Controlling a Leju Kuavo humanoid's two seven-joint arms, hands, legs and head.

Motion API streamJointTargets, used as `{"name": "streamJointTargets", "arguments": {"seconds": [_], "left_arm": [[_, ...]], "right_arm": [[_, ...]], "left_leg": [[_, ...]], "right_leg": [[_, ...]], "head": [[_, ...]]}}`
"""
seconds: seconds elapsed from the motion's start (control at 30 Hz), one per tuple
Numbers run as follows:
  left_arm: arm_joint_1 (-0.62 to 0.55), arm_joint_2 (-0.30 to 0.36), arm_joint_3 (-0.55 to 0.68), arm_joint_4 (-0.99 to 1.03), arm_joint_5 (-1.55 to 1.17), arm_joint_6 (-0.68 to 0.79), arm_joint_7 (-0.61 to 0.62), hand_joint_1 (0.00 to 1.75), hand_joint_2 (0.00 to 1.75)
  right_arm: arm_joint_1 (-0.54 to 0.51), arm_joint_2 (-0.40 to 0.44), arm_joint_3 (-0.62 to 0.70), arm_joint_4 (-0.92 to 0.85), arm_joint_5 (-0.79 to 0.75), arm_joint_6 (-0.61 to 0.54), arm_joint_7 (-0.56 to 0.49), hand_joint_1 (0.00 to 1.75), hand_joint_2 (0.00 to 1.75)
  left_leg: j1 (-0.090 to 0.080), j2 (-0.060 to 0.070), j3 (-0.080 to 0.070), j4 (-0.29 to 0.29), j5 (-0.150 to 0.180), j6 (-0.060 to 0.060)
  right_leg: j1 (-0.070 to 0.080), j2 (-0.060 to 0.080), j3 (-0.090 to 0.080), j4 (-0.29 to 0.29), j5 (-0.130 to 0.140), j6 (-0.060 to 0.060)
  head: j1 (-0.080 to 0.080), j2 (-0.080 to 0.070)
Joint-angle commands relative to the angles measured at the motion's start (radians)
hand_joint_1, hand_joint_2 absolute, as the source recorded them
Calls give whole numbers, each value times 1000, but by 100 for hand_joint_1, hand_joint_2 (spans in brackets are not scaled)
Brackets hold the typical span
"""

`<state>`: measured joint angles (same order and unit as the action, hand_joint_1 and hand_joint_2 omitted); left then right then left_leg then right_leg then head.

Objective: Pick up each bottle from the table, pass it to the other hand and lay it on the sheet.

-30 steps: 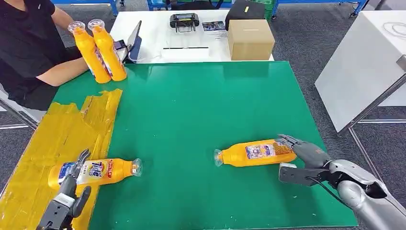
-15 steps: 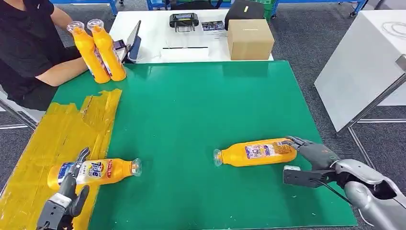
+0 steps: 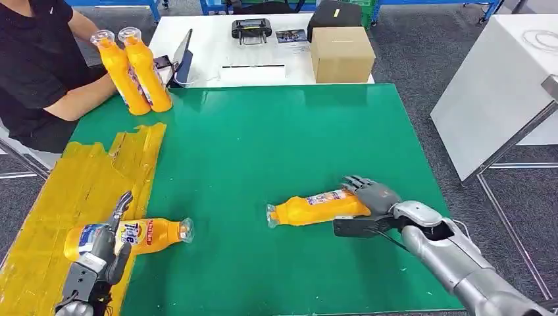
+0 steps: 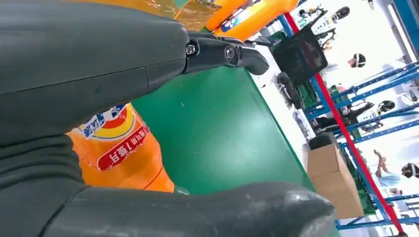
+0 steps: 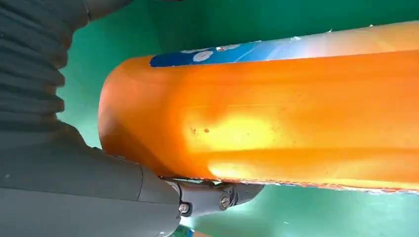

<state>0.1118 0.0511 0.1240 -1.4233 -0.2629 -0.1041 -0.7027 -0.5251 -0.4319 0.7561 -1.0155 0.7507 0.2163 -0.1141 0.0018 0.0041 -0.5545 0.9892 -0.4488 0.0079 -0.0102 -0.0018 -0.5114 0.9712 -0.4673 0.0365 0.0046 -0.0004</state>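
Observation:
An orange bottle (image 3: 314, 207) lies on the green mat (image 3: 263, 145), cap end pointing left. My right hand (image 3: 370, 201) is open against its base end, fingers over the top and thumb underneath; up close the bottle's orange body (image 5: 276, 113) sits against the palm. A second orange bottle (image 3: 135, 235) lies across the edge of the yellow sheet (image 3: 72, 191). My left hand (image 3: 100, 253) hovers at its label end with fingers spread, holding nothing; the label (image 4: 118, 143) shows between thumb and fingers. Two more bottles (image 3: 131, 69) stand upright at the far left corner.
A person in black (image 3: 36, 66) sits at the far left with an arm behind the upright bottles. Beyond the mat, a white table carries a cardboard box (image 3: 342, 54), a black device (image 3: 253, 27) and a tablet (image 3: 184, 58). A white cabinet (image 3: 493, 99) stands to the right.
My right hand has closed in on the bottle's base and moved left with it, toward the mat's middle. My left hand has shifted slightly up by the sheet's bottle, which stayed put.

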Motion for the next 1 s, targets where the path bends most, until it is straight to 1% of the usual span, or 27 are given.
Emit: {"name": "streamJointTargets", "arguments": {"seconds": [0.03, 0.07, 0.1, 0.17, 0.27, 0.33, 0.37, 0.43, 0.77, 0.87, 0.93, 0.97, 1.0], "left_arm": [[-45, -8, -26, 82, 8, -3, 5, 0, 0], [-58, -7, -32, 95, 10, -3, 5, 0, 0], [-65, -8, -35, 102, 9, -1, 5, 0, 0], [-78, -4, -41, 116, 14, 2, 5, 0, 0], [-80, 1, -46, 117, 20, 6, 5, 0, 0], [-80, 3, -49, 117, 22, 6, 5, 0, 0], [-81, 3, -51, 119, 22, 7, 5, 0, 0], [-84, 2, -54, 122, 23, 6, 5, 0, 0], [-89, 0, -54, 128, 34, 1, 5, 0, 0], [-93, -14, -39, 134, 68, -33, 5, 0, 0], [-90, -62, 24, 138, 141, -150, 5, 0, 0], [-83, -105, 73, 124, 231, -255, 21, 0, 0], [-70, -139, 103, 92, 291, -321, 47, 0, 0]], "right_arm": [[-73, 85, 152, 208, 23, 46, -16, 3, 175], [-98, 86, 182, 237, 23, 82, -25, 150, 175], [-105, 85, 189, 242, 21, 90, -33, 175, 175], [-126, 68, 205, 250, -1, 118, -52, 175, 175], [-129, 56, 211, 238, -23, 126, -50, 175, 175], [-127, 55, 214, 237, -32, 125, -46, 175, 175], [-124, 55, 215, 237, -37, 124, -43, 175, 175], [-121, 50, 219, 236, -44, 122, -40, 175, 175], [-113, 53, 218, 237, -66, 113, -31, 175, 175], [-82, 95, 168, 258, -129, 54, -26, 175, 175], [-12, 170, 60, 266, -210, -78, -55, 175, 175], [47, 221, -23, 232, -258, -143, -86, 175, 175], [95, 262, -84, 186, -290, -181, -114, 175, 175]], "left_leg": [[2, 0, 2, -2, 1, 0], [1, 0, 3, -1, 1, 0], [2, 0, 2, -1, 2, 0], [2, 1, 3, -1, 2, 0], [0, 3, 8, -1, 1, 0], [1, 1, 4, -1, 3, 0], [1, 2, 7, -1, 2, 0], [1, 1, 8, -1, 1, 0], [2, 1, 6, -1, 2, 0], [1, 2, 8, -1, 1, 0], [2, 3, 9, -2, 1, 0], [3, 2, 9, -3, 2, 0], [3, 3, 9, -4, 2, -1]], "right_leg": [[2, 0, 3, -3, 2, -1], [1, 0, 3, -2, 2, -1], [2, 1, 3, -3, 3, -1], [2, 0, 3, -3, 3, -1], [0, 1, 6, -2, 2, -2], [1, -1, 5, -3, 4, -2], [1, 0, 7, -3, 4, -3], [1, -1, 7, -3, 4, -3], [1, -1, 7, -3, 4, -3], [1, 0, 8, -3, 3, -2], [2, 1, 9, -4, 4, -3], [3, 1, 9, -6, 5, -3], [3, 1, 9, -7, 5, -3]], "head": [[0, 0], [0, 0], [0, 0], [0, 0], [0, 0], [-1, 0], [0, 0], [0, 0], [0, 0], [0, 0], [0, 0], [0, 0], [0, 0]]}}
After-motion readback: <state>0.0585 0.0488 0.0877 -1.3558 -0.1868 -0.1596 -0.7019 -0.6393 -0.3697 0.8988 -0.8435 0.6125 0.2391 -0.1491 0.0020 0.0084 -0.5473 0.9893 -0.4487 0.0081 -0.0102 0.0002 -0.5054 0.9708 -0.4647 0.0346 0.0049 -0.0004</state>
